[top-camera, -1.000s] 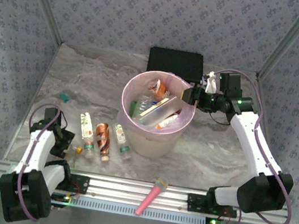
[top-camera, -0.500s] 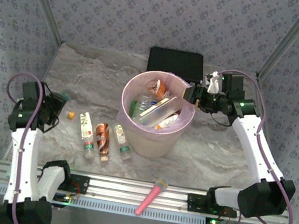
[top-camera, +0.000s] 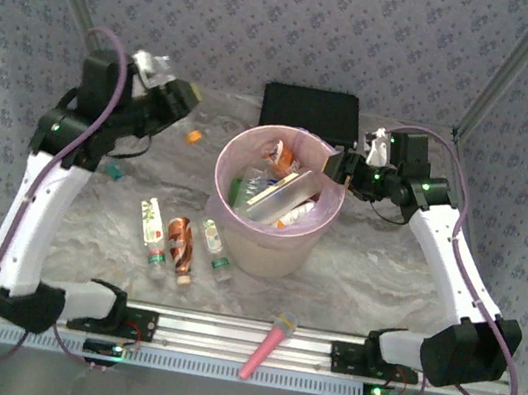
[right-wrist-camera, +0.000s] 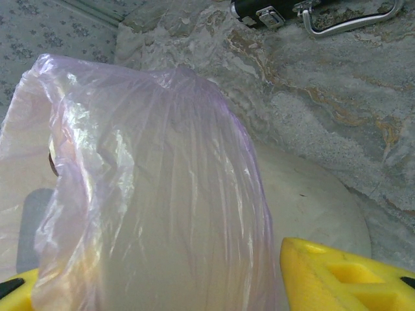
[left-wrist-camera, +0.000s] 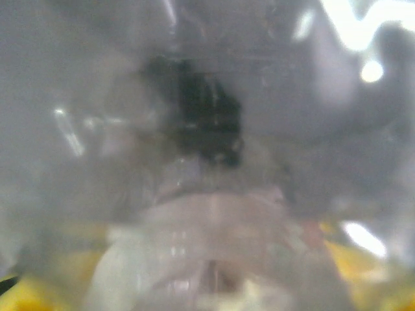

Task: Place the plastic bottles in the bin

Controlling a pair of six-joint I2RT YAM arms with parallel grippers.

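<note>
One arm raised high, the other at the rim.
From above, the bin (top-camera: 270, 254) stands mid-table with bottles (top-camera: 279, 198) inside and three loose bottles (top-camera: 180, 244) lying just left of it. The left gripper (top-camera: 191, 99) hangs high at far left, and the right gripper (top-camera: 335, 166) is at the bin's rim. Left wrist: fingers (left-wrist-camera: 26, 295) clamped on a blurred clear bottle (left-wrist-camera: 214, 253). Right wrist: fingers (right-wrist-camera: 337, 275) spread apart, either side of the pink bag (right-wrist-camera: 149, 181).

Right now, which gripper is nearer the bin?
Right. The right gripper is at the bin's right rim, jaws astride the pink bag; the left gripper, holding a clear bottle, is raised off its left side.
</note>
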